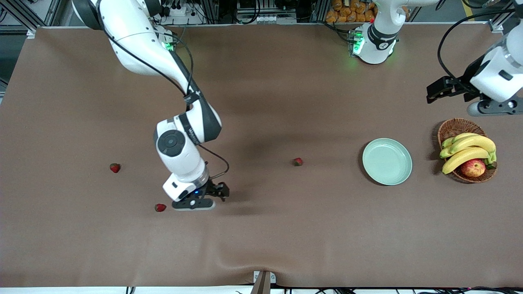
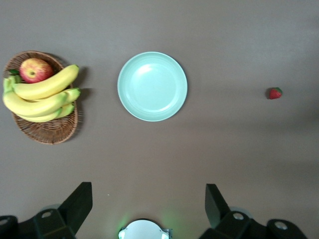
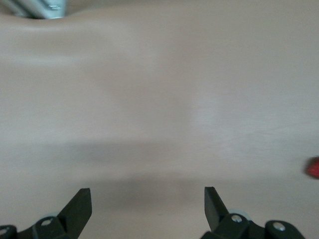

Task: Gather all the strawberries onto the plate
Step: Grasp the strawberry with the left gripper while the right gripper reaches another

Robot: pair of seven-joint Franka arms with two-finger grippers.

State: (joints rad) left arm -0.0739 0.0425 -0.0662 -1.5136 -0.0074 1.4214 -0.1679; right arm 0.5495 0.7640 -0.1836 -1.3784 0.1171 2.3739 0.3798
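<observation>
Three strawberries lie on the brown table: one [image 1: 115,168] toward the right arm's end, one [image 1: 160,208] nearer the front camera, and one [image 1: 298,161] mid-table. The pale mint plate [image 1: 387,161] is empty and sits toward the left arm's end. My right gripper [image 1: 194,203] is open and empty, low over the table beside the second strawberry, which shows at the edge of the right wrist view [image 3: 313,168]. My left gripper [image 1: 488,107] is open and empty, held high above the table by the basket. The left wrist view shows the plate [image 2: 152,86] and the mid-table strawberry [image 2: 274,93].
A brown wicker basket [image 1: 454,127] with bananas [image 1: 468,149] and a red-yellow apple [image 1: 472,168] stands beside the plate at the left arm's end. The left arm's base [image 1: 374,41] stands at the table's top edge.
</observation>
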